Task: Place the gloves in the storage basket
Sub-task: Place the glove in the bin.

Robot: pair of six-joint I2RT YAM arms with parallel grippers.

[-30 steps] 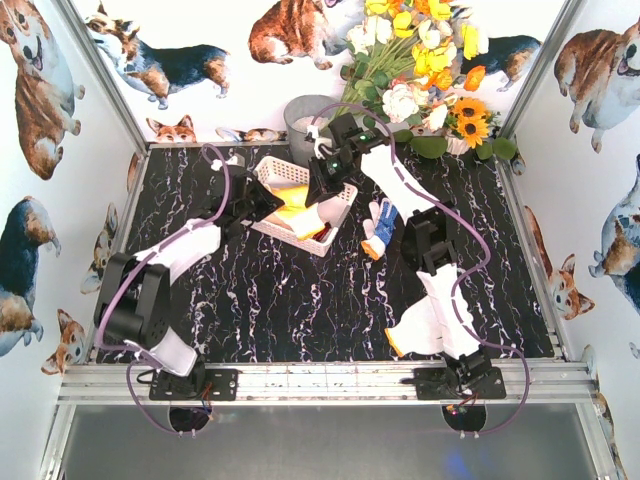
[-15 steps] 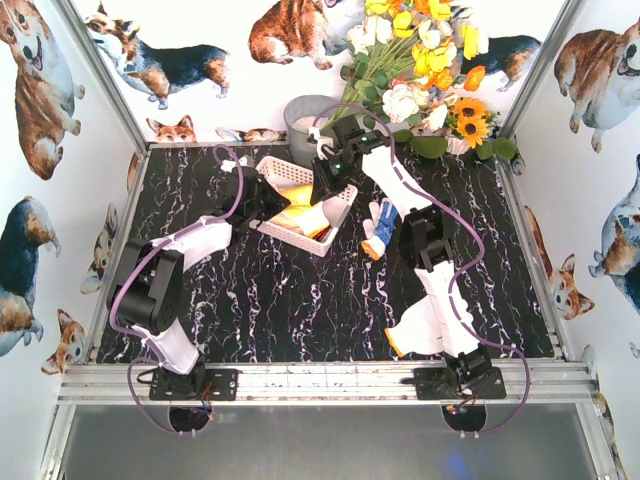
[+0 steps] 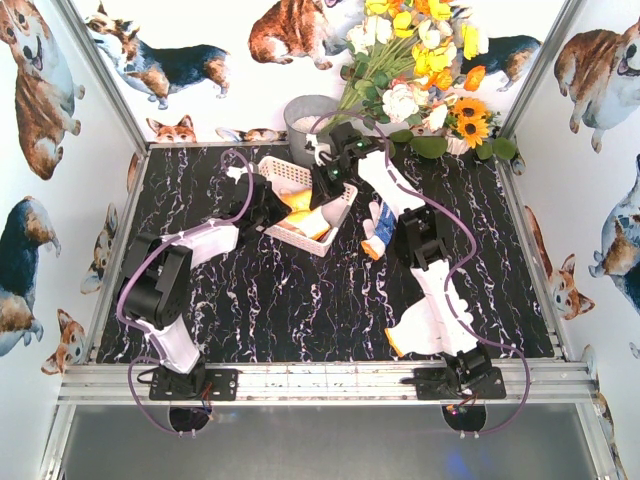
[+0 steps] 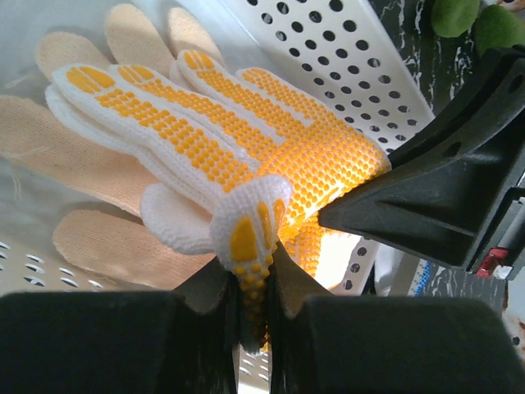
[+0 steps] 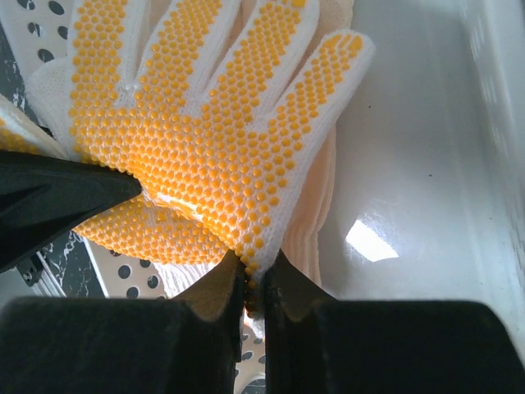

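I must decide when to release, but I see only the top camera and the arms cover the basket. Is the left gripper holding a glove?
Observer: Yes. The left wrist view shows the left gripper shut on the tip of one finger of a yellow-dotted glove.
Operator: And the right one?
Observer: The right gripper is shut on the edge of the yellow-dotted glove, beside its palm.
Operator: Is the glove really inside the basket?
Observer: It hangs over the basket floor, where plain cream gloves lie under it.
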